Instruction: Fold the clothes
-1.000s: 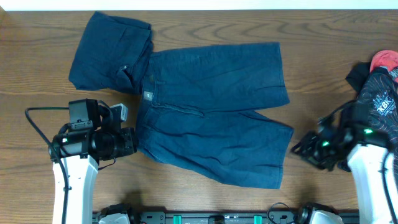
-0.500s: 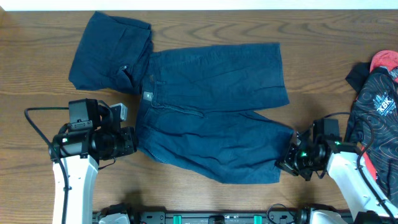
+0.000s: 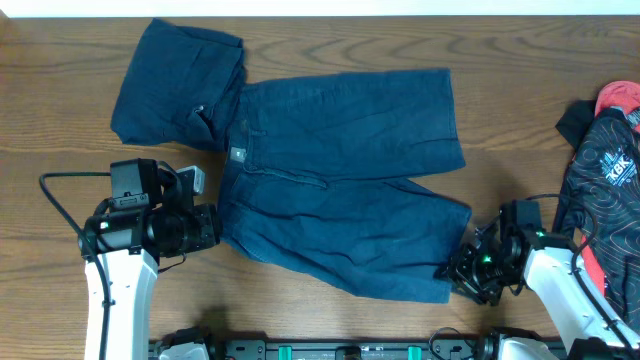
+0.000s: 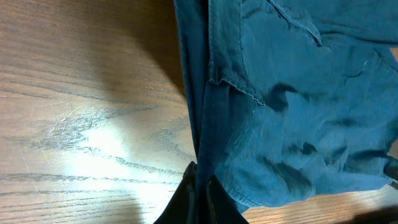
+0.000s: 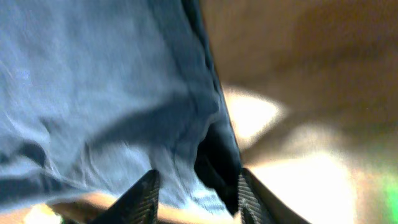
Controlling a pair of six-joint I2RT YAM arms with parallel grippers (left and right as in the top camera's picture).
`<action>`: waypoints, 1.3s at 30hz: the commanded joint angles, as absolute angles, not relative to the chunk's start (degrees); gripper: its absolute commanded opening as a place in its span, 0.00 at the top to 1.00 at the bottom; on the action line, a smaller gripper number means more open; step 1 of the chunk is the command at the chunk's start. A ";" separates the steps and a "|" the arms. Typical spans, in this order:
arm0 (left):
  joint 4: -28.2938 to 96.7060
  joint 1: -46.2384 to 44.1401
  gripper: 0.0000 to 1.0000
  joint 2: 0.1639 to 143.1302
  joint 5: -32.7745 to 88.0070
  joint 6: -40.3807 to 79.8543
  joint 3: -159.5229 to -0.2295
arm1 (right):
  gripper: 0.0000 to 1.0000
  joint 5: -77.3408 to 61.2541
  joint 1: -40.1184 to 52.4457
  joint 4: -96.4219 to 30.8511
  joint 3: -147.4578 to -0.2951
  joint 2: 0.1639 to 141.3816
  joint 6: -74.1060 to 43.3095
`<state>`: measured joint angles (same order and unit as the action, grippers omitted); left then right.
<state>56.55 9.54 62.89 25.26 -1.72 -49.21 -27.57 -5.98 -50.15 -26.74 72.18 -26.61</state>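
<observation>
Right hand (image 3: 457, 272) astride shorts (image 3: 340, 190) hem

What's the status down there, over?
Left gripper shut on shorts at waist edge. Right gripper open astride leg hem corner. Shorts lifted at waist corner, unfolded. Navy garment abuts waist; sportswear lies clear.

Brown wood-grain table (image 3: 520, 110), pale far edge
</observation>
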 commanded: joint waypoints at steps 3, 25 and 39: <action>56.47 9.54 0.94 62.96 24.97 -1.65 -50.26 | 0.58 -28.49 -5.43 -54.59 -28.93 72.23 -23.09; 55.79 9.54 0.94 64.01 24.97 -1.65 -50.26 | 0.76 -28.58 -5.19 -48.95 -20.73 72.23 -27.99; 55.66 9.54 0.94 64.36 24.97 -1.65 -50.26 | 0.99 -28.97 -5.63 -57.98 -37.26 72.23 -21.39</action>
<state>55.61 9.54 64.10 25.26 -1.72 -49.21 -28.77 -5.98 -56.40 -31.83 72.20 -24.99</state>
